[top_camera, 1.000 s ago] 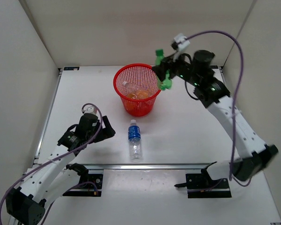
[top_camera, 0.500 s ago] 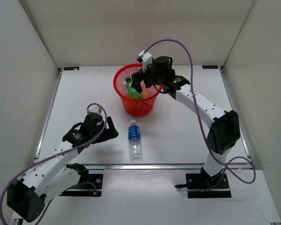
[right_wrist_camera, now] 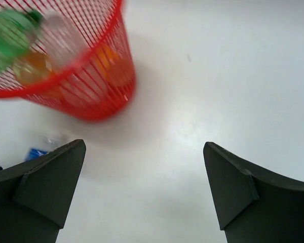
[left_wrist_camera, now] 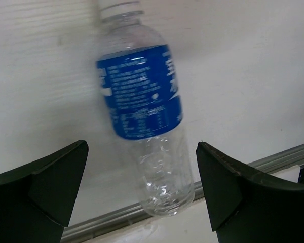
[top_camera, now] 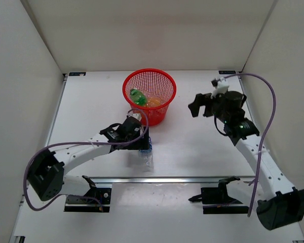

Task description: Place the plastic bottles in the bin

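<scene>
The red mesh bin (top_camera: 161,85) stands upright in the upper middle of the overhead view, on a white table (top_camera: 91,101). Inside it a green bottle (top_camera: 137,96) lies toward the left side, with an orange bottle (top_camera: 154,103) just beside it on the right. The right wrist view shows something pale and clear among them, too blurred to make out.

One bottle is outside the bin. The blue-label bottle (left_wrist_camera: 142,93) lies on its side on the table, below the bin in the overhead view. In the left wrist view its white cap is at the top edge of the frame and its clear base is near the metal rail (left_wrist_camera: 106,223) crossing the bottom of the frame.

The left gripper (left_wrist_camera: 142,147) hangs over this bottle with its fingers wide apart. One finger shows at the lower left of the wrist frame and the other at the lower right, and neither touches the bottle.

The right gripper (right_wrist_camera: 144,146) is in the right half of the overhead view, well apart from the bin. Its fingers are spread wide with nothing between them, and bare table lies below.
</scene>
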Robot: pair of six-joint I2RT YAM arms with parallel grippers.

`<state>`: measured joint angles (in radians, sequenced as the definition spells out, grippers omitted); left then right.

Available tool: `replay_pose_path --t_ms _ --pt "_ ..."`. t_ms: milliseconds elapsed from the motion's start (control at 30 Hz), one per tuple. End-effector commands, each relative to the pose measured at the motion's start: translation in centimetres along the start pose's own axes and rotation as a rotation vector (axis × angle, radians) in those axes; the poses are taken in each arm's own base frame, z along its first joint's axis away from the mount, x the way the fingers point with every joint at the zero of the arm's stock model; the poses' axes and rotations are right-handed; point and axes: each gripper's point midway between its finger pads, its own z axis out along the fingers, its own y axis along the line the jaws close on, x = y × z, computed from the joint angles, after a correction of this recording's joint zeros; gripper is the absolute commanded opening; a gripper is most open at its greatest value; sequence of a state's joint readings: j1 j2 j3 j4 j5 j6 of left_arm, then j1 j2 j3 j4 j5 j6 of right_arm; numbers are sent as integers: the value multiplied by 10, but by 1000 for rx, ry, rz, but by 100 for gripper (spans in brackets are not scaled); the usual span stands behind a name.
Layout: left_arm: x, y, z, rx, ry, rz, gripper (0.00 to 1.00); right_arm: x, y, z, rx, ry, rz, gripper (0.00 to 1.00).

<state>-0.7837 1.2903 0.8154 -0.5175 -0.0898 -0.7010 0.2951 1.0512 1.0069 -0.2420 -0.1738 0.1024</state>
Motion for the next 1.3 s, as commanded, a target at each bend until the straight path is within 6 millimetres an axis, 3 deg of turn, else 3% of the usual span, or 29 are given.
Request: replay_pose_path --t_ms 0,133,267,333,400,467,500,600,667,700,767,800,867,933,967,1000,1067,1200,1267 --pt "-16 -27 9 43 -44 49 99 60 -13 -22 37 132 128 99" --pt "2 -23 36 8 6 77 99 88 -35 -46 106 185 164 99" --pt "19 -26 59 -43 75 133 98 105 -42 -55 138 219 192 99" --pt "23 -25 62 -81 101 153 86 113 -47 -58 166 234 201 99" --pt "7 -34 49 -89 63 170 69 117 -55 -60 215 249 190 99" --pt "-8 -43 27 -37 10 175 56 127 -65 -64 267 274 197 99" --pt "-10 -45 19 -9 10 171 55 135 -73 -67 309 297 206 99" --pt "-48 -76 -42 154 -117 196 58 153 -91 -75 378 355 237 99" --pt "-89 -99 -85 213 -247 213 60 164 -102 -80 412 371 275 99" --pt "-100 -101 -93 221 -268 226 63 167 -104 -81 415 373 296 99" --pt "-144 -113 -116 282 -357 196 62 170 -105 -79 404 365 306 99" --pt "-154 -118 -112 288 -370 195 61 173 -104 -78 402 365 321 100" --pt "-201 -126 -128 278 -470 185 64 174 -99 -73 375 364 323 99" --pt "-234 -131 -121 208 -519 169 60 172 -96 -71 373 358 320 99" --pt "-252 -138 -138 222 -563 165 61 170 -96 -69 371 355 321 99" --pt "-258 -140 -127 210 -555 176 62 175 -95 -69 372 367 325 99" --pt "-283 -144 -132 230 -617 148 63 170 -96 -68 372 351 319 99" --pt "-303 -125 -96 176 -608 88 65 168 -99 -71 372 345 336 99" --pt "-310 -119 -83 143 -610 80 71 164 -98 -71 368 332 333 99"
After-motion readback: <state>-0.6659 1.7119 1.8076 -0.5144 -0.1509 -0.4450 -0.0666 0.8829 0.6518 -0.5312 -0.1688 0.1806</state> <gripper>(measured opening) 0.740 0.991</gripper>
